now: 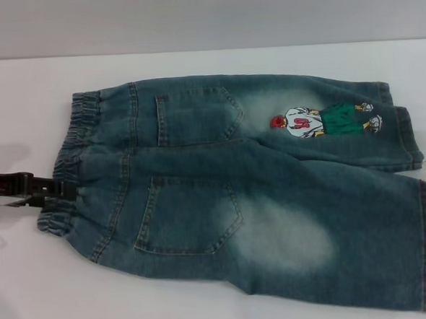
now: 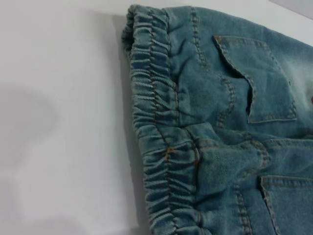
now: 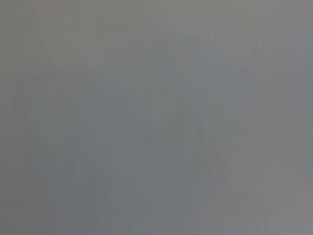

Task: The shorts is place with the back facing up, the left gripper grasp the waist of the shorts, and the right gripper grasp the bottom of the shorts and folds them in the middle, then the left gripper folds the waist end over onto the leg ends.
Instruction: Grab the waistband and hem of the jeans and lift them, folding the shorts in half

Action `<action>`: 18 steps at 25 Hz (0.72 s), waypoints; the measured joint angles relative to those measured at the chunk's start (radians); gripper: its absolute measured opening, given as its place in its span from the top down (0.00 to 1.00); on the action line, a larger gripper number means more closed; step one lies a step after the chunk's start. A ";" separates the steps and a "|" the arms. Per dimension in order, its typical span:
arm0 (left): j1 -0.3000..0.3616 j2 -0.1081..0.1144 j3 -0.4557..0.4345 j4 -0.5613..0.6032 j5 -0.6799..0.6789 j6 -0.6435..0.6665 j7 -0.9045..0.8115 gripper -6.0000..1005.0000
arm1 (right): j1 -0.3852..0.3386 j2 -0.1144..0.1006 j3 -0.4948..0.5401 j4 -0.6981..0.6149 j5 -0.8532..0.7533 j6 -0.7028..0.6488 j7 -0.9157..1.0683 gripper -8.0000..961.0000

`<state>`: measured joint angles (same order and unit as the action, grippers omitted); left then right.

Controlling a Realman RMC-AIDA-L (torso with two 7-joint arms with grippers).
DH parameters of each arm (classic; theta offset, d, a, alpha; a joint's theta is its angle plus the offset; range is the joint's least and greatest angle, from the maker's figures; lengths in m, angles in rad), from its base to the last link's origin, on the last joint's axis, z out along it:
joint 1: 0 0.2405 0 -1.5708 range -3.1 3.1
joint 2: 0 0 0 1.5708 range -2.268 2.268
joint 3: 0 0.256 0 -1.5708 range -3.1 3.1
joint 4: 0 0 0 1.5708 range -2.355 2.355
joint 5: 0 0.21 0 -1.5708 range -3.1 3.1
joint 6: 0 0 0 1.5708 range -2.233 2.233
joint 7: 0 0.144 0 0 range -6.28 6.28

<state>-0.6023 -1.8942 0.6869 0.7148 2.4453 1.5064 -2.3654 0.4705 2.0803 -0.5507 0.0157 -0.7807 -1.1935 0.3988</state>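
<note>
Barely, left pincer [image 1: 61, 190] at waistband [image 1: 69, 168].

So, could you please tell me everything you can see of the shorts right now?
The shorts are faded blue-green denim with pale bleached patches, lying flat and unfolded on the white table, back up, both patch pockets showing. The ruffled elastic waist points to the robot's left, the stitched leg ends to its right. A cartoon figure patch sits on the farther leg. The left gripper is at the waistband edge; whether it grips cannot be told.
</note>
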 joint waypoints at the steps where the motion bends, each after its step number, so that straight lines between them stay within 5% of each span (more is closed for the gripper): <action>1: 0.000 0.000 0.000 0.000 0.000 -0.003 0.000 0.20 | -0.001 0.000 0.000 0.000 0.000 0.000 0.000 0.46; 18: 0.000 -0.003 0.006 -0.019 0.010 -0.060 -0.012 0.23 | 0.004 -0.001 0.000 0.000 0.000 -0.002 0.008 0.46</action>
<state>-0.6020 -1.8974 0.6933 0.6955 2.4555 1.4460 -2.3773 0.4741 2.0794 -0.5506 0.0152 -0.7811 -1.1951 0.4069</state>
